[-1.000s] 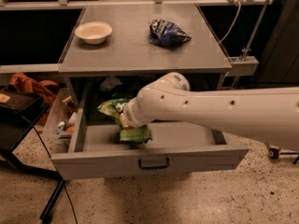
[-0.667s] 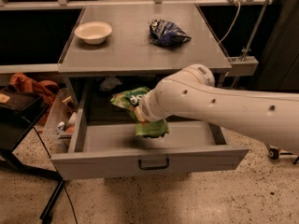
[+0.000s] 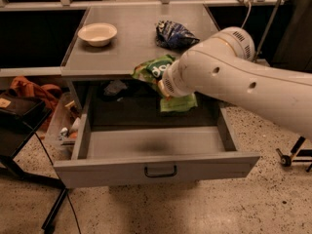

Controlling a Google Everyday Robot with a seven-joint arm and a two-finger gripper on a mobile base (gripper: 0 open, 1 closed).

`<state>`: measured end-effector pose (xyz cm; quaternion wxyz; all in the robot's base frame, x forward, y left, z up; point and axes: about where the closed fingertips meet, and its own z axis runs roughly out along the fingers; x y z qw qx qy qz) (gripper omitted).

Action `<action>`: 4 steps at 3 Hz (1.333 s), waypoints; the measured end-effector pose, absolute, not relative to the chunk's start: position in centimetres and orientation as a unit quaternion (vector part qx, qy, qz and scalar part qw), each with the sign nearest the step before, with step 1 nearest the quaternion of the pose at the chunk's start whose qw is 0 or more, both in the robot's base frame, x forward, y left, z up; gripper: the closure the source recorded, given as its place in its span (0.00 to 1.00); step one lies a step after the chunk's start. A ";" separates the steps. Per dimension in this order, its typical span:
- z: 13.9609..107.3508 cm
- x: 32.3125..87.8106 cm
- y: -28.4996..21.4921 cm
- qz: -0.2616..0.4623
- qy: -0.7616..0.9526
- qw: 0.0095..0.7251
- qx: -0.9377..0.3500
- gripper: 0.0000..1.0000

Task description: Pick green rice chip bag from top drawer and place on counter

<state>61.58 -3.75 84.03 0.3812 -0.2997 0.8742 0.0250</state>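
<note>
Moved: the hand [image 3: 165, 89] has come up out of the drawer [image 3: 156, 165] and carried the bag [image 3: 155, 70] with it; a second ago both were low inside the drawer.
Hand: grasping the bag, at the height of the desk's front edge, above the drawer's back part.
Arm: a thick white arm [image 3: 243, 82] comes in from the right and slopes down leftward to the hand; its rounded joint sits high, behind and right of the hand.
Bag: in the air, one green end with white lettering just up and left of the hand, the other end hanging just below it; it touches neither the drawer floor nor the desk top.
Drawer: pulled wide open below the hand, its grey floor bare but for a crumpled grey thing at the back left, a dark handle [image 3: 160, 171] on its front.
Desk: the grey desk [image 3: 126, 48] spreads out behind the hand; a pale bowl [image 3: 97, 33] sits far to the hand's left, a blue bag [image 3: 174, 34] just behind the hand.
Room: a speckled floor [image 3: 234, 204] lies below; an orange cloth [image 3: 29, 89] and a black case [image 3: 17, 113] are well off to the hand's left.
</note>
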 end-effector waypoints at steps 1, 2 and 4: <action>90.1 63.1 -5.4 -0.025 0.853 0.422 -0.306 1.00; 93.6 65.8 -4.8 -0.039 0.835 0.444 -0.323 1.00; 94.9 72.7 0.4 -0.020 0.791 0.457 -0.405 1.00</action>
